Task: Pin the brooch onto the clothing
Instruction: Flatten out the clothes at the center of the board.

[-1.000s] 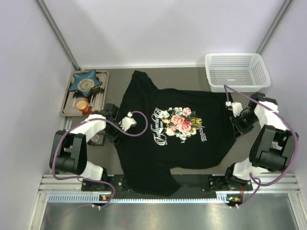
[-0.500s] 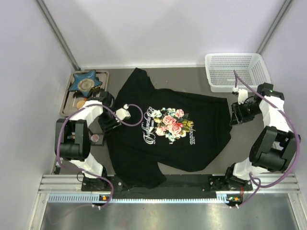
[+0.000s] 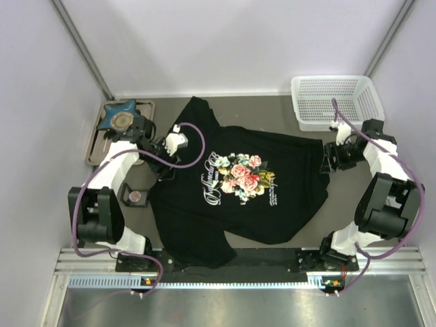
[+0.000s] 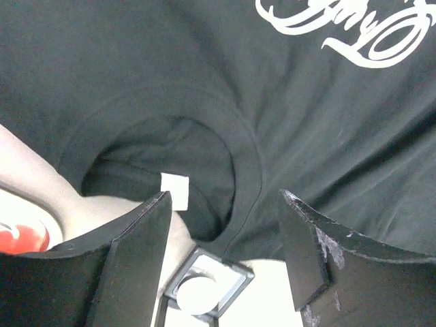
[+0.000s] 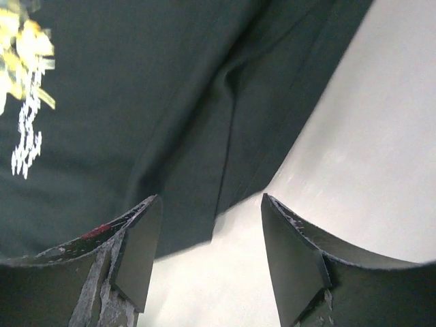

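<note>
The left tool (image 4: 223, 197) stands wide and empty above the collar (image 4: 248, 157) of the shirt (image 4: 327, 122). The right tool (image 5: 210, 199) is also wide and empty, at the shirt's far edge. The brooch (image 4: 195, 296) lies in the black box (image 4: 228, 267) on the tabletop (image 3: 266, 109), just beside the collar. To fetch it well, centre the left tool over the brooch, descend vertically, keep clear of the fabric and close gently.

Bright, even overhead light in the top view, pale walls (image 3: 225, 48) softly lit, faint shadows on the bench (image 3: 340, 204), black T-shirt (image 3: 238, 204) swallowing fold detail, right wrist view smeared by blur, bench there blown out white, left wrist view sharper, left claw (image 4: 225, 196) dark and soft-edged.
</note>
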`<state>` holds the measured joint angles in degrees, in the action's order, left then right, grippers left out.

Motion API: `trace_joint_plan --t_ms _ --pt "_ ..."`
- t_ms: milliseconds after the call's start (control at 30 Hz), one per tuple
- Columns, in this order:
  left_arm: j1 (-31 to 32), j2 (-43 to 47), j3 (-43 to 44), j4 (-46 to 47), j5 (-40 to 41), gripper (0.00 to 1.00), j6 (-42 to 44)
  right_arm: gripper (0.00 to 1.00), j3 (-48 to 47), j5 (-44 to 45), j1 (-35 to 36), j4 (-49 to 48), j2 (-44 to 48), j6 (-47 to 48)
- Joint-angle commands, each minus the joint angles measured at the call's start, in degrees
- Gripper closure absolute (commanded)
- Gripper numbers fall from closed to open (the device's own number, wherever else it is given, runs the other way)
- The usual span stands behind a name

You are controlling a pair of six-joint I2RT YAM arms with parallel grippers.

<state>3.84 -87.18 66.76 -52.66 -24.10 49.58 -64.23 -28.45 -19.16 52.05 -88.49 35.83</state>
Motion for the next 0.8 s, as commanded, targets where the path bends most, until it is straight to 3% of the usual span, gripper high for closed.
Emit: trace_joint_plan --t_ms 0,267,500,667,767 --pt "-0.06 3.76 1.62 5.81 -10.61 0.31 -7.38 0.39 -3.62 -2.06 1.66 -22.91 -2.38 -12.44" --pt "-0.06 6.93 -1.81 10.91 -10.71 0.3 -9.68 0.41 -8.02 0.76 6.49 -34.2 -10.91 -16.94" --pt "-0.06 9.3 -4.44 12.32 -13.43 0.29 -8.63 0.45 -7.07 5.68 9.05 -37.54 -14.61 -12.37" --pt "-0.06 10.36 -6.12 14.87 -15.1 0.29 -8.63 0.63 -3.98 9.54 9.14 -42.81 -14.35 -9.65" --pt "0.03 10.1 -6.12 14.78 -15.01 0.29 -8.89 0.9 -3.36 9.64 9.14 -44.06 -14.08 -9.03"
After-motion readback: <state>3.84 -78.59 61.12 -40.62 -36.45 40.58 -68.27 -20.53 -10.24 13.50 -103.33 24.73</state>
